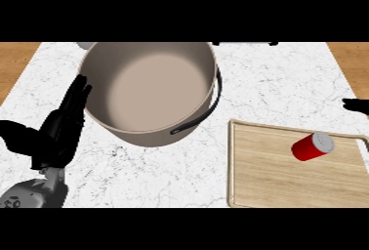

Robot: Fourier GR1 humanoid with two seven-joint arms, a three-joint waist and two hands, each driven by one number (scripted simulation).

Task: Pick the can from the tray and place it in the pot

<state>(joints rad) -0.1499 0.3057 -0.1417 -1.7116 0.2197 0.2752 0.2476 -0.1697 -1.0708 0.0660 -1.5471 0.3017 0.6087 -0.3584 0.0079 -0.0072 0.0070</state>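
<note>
A red can (pixel 311 146) with a silver lid stands on the wooden tray (pixel 274 180) at the lower right, nothing touching it. The large beige pot (pixel 150 88) with a dark handle sits at the upper middle of the marble counter, and nothing shows inside it. My left hand (pixel 63 128) rests open at the left, fingers straight and pointing up beside the pot's wall. Of my right hand (pixel 356 105) only a small black tip shows at the right edge, above and to the right of the can.
The white marble counter (pixel 144 176) spans the view, with wooden floor (pixel 16 63) at both upper corners. A dark object (pixel 245 43) peeks in at the top edge behind the pot.
</note>
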